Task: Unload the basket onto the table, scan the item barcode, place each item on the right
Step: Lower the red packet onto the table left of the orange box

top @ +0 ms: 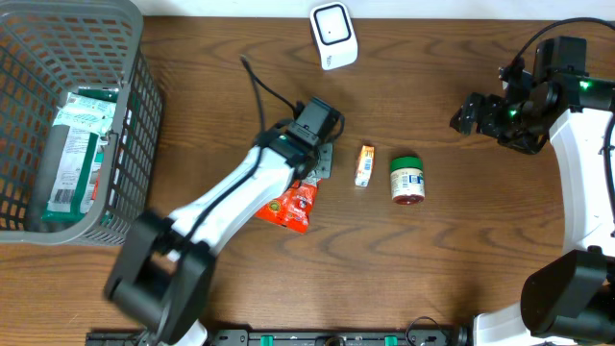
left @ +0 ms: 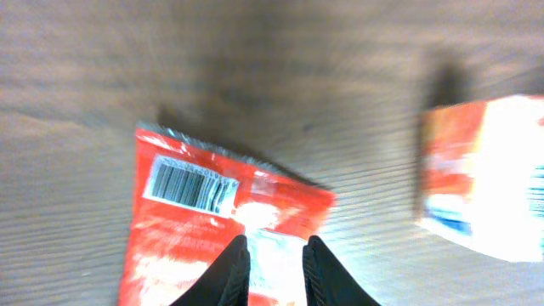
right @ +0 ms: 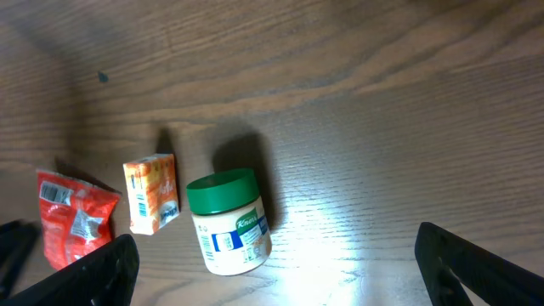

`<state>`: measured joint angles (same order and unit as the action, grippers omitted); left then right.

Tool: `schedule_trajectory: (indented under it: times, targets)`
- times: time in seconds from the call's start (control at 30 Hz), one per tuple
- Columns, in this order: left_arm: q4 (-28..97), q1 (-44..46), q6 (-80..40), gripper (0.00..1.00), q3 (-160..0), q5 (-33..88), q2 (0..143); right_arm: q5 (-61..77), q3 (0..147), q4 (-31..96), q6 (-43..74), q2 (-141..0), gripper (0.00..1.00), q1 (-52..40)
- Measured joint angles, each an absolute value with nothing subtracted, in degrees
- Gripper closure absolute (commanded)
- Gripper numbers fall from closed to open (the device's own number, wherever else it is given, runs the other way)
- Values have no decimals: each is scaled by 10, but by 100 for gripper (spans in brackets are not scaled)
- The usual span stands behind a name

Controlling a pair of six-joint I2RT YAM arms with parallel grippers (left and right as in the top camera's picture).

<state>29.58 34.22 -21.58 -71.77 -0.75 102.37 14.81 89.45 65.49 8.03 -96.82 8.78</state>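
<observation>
Pouch (top: 293,204), red and crinkled, lies flat on the desk (top: 211,86) left of centre, partly under the left arm's wrist. In the left wrist view its barcode (left: 189,185) faces up near the pouch's upper left corner, black bars on a white patch. The left gripper (left: 274,263) hangs right over the pouch's lower part; its fingers (left: 228,274) stand a narrow gap apart, released, with the pouch's white label showing between them. Their tips do not touch the foil.

Just right of the pouch lies a small orange carton (top: 364,165), and beside that a jar (top: 407,180) with a green lid, on its side. A white scanner (top: 332,35) sits at the far edge of the desk, well apart from the pouch. A grey basket (top: 135,115) at the left end holds green-and-white packets (top: 77,154).

The right gripper (top: 471,115) hovers at the right side of the desk, well clear of the jar. Its fingers (right: 93,272) are spread wide and hold nothing.
</observation>
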Motion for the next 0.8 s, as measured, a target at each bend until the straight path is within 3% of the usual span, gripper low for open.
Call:
schedule_trajectory:
  times: [0.13, 0.57, 0.8]
  targets:
    - [301, 345, -216, 90, -718, -7, 983, 148, 894, 655, 80, -968, 1, 88]
    - [300, 378, -240, 90, -680, 17, 1095, 148, 894, 655, 80, -968, 1, 88]
    - [305, 383, -220, 87, -681, 20, 1082, 148, 894, 655, 80, -968, 1, 88]
